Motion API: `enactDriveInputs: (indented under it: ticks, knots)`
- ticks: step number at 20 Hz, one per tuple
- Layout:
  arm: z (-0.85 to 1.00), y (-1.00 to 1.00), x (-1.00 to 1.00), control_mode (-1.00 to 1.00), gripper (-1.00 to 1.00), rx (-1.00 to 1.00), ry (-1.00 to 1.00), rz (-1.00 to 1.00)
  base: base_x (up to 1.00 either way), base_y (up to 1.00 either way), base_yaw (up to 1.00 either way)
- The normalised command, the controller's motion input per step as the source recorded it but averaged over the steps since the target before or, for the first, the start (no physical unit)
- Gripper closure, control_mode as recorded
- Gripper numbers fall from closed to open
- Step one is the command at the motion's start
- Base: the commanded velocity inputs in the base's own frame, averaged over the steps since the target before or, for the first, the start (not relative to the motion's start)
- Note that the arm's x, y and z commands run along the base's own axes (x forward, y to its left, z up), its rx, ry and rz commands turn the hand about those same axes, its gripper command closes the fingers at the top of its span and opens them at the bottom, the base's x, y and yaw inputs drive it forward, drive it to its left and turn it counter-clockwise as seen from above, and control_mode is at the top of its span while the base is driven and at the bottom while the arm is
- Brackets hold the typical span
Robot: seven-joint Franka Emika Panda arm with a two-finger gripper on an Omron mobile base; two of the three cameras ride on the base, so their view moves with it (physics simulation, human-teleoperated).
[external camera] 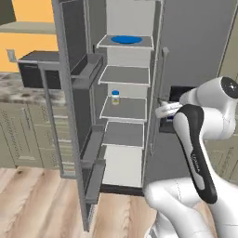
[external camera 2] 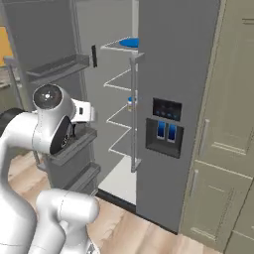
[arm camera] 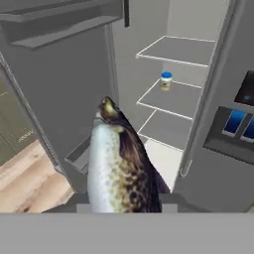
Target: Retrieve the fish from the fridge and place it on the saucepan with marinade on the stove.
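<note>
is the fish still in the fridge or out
Out: the fish sits in the gripper, in front of the open fridge shelves.

One fish [arm camera: 121, 168], one jar [external camera: 115, 97] (blue lid), one blue plate [external camera: 126, 40], one fridge [external camera 2: 176, 74], four shelves.

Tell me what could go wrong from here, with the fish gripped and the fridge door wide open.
1. The speckled brown-and-silver fish sticks far out past the tool; a fast swing could loosen it, since the grip sits at one end.
2. The tall grey fridge's open left door, with its shelf bins, stands close beside the white arm; turning away could clip it.
3. The small blue-lidded jar on the middle shelf seems safely clear.
</note>
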Motion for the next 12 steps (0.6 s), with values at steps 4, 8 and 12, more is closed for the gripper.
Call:
enactDriveInputs:
  ticks: [4, 8, 12]
  knots:
    - [0.00, 0.00, 0.00, 1.00, 1.00, 0.00, 0.00, 0.00, -0.17, -0.03, 0.96]
    - [0.00, 0.00, 0.00, 1.00, 1.00, 0.00, 0.00, 0.00, 0.00, 0.00, 1.00]
    - [0.00, 0.00, 0.00, 1.00, 1.00, 0.00, 0.00, 0.00, -0.01, 0.00, 0.99]
